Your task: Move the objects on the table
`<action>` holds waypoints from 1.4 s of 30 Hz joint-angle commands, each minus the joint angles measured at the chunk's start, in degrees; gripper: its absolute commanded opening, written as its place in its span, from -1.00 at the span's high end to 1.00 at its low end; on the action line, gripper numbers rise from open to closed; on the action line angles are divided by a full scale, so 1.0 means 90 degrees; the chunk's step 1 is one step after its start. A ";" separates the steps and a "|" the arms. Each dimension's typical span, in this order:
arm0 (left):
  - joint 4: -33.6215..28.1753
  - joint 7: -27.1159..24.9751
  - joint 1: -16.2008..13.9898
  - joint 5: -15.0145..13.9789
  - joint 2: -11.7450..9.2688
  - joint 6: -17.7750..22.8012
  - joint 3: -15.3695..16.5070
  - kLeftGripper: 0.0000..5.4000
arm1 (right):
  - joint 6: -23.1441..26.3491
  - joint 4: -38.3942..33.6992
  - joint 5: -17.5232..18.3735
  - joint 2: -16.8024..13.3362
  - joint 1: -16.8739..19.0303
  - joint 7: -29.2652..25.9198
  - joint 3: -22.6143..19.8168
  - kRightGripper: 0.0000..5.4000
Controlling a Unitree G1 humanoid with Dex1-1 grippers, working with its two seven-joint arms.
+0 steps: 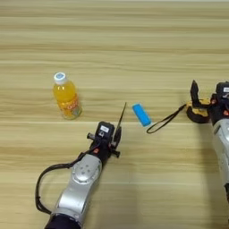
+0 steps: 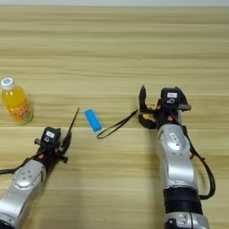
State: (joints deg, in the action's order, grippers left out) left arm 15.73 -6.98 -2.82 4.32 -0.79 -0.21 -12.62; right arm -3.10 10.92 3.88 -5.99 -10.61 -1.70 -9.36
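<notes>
A small orange-juice bottle (image 1: 66,96) with a white cap stands upright at the left. A blue rectangular block (image 1: 141,114) lies near the middle of the table (image 1: 114,44). To its right lies the yellow-and-black tape measure (image 2: 150,117), its black strap (image 2: 115,125) stretched out toward the block. My right gripper (image 2: 154,102) sits over the tape measure, one black finger (image 2: 142,99) upright on its left side, and is open. My left gripper (image 1: 123,112) points up between bottle and block, slightly open and holding nothing, just left of the block.
My left arm (image 1: 82,179) reaches in from the lower left with a black cable looped beside it. My right arm (image 2: 176,165) comes up from the lower right. Bare wood stretches across the far half of the table.
</notes>
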 commanded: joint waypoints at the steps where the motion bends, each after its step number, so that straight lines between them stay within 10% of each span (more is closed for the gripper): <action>1: 0.0512 -0.0084 -0.0615 0.0122 -0.0165 0.0759 -0.0088 0.47 | 0.0064 -0.0094 0.0060 -0.0003 0.0001 0.0025 -0.0026 -1.00; 19: 0.0509 -0.0131 -0.0607 0.0106 -0.0163 0.0763 -0.0073 0.98 | 0.0075 -0.0090 0.0050 0.0004 -0.0014 0.0035 -0.0015 -1.00; 42: -0.0231 -0.0162 -0.0492 -0.0021 -0.0247 0.0638 0.0223 0.99 | 0.0077 -0.0096 0.0046 -0.0005 0.0005 0.0020 -0.0008 -1.00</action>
State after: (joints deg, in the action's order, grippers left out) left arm 12.42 -8.39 -4.62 4.13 -1.26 1.62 -11.66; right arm -3.09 10.92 3.87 -5.99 -10.61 -1.69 -9.34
